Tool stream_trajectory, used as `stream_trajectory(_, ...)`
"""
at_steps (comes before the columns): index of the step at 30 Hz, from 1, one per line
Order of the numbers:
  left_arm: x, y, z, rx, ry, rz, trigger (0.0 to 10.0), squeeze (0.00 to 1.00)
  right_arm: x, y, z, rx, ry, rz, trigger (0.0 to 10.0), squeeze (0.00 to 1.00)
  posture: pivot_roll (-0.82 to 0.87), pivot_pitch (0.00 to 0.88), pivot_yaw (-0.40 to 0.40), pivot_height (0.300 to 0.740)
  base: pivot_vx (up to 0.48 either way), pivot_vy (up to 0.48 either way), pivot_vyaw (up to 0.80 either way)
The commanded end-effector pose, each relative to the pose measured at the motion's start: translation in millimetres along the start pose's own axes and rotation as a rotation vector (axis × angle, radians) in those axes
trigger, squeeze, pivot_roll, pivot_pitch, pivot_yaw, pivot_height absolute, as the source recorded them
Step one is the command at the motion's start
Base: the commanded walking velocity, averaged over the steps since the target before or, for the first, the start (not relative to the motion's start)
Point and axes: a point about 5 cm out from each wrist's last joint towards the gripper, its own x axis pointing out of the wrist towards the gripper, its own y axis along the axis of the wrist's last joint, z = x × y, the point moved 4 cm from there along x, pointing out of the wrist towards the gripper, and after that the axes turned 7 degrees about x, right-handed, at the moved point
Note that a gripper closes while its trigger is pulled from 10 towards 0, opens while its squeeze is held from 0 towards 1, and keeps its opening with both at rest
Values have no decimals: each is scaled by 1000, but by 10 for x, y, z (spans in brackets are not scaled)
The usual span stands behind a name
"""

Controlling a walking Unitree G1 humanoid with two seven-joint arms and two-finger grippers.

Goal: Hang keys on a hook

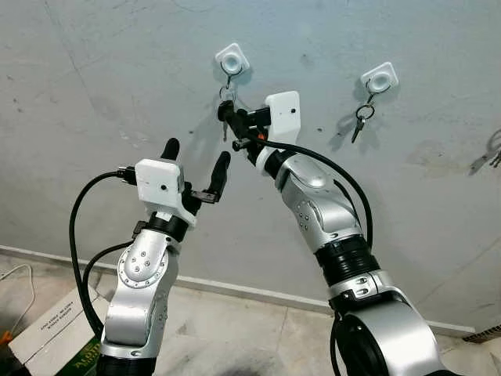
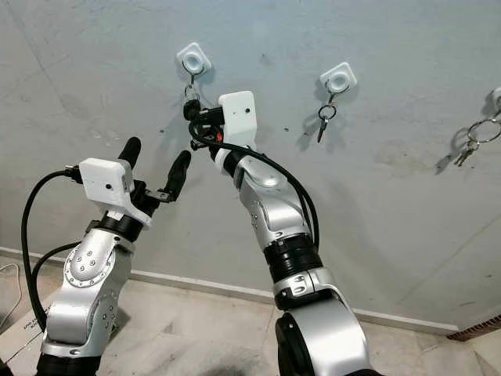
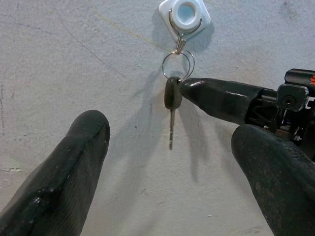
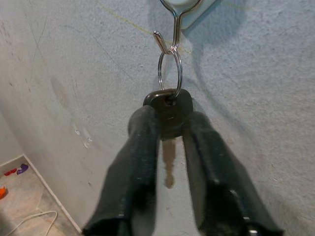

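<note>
A white wall hook (image 1: 232, 59) carries a metal ring (image 4: 170, 71) with a dark-headed key (image 4: 170, 110) hanging from it. My right gripper (image 1: 226, 110) is raised against the wall just below that hook, slightly open just short of the key's head, with the blade hanging beyond its fingers (image 4: 140, 147). The ring sits in the hook's wire loop (image 3: 180, 43). My left gripper (image 1: 196, 154) is open, held lower and to the left, a short way off the wall, with nothing between its fingers (image 3: 78, 162).
A second white hook (image 1: 379, 78) to the right holds another set of keys (image 1: 361, 117). More keys (image 1: 489, 159) hang at the far right. A cardboard box (image 1: 55, 333) and a white cable (image 1: 16, 274) lie on the floor at lower left.
</note>
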Motion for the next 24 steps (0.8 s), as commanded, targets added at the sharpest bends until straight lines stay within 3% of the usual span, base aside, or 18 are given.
stream_trajectory(1, -11, -27, -19, 4, 5, -9, 10000, 0, -4, 25, -42, -14, 15, 9, 10000, 1000, 37, 82, -15, 740, 0, 0, 0)
stream_trajectory(5, -17, -37, -15, 4, 5, -11, 10000, 0, -9, 20, -43, -22, 17, 9, 10000, 1000, 36, 77, -14, 740, 0, 0, 0)
stream_trajectory(9, -30, -46, -2, 4, 4, -15, 10000, 0, -67, -15, -56, -99, 39, 11, 10000, 1000, 38, 73, -16, 740, 0, 0, 0)
stream_trajectory(12, -44, -59, -21, 7, 9, -21, 10000, 0, -162, -159, -41, -200, 62, -28, 10000, 1000, 39, 73, -18, 740, 0, 0, 0)
stream_trajectory(24, -217, -273, -29, 25, 17, -96, 10000, 0, -695, -506, 122, -254, 55, -80, 10000, 1000, 27, 69, -20, 740, 0, 0, 0)
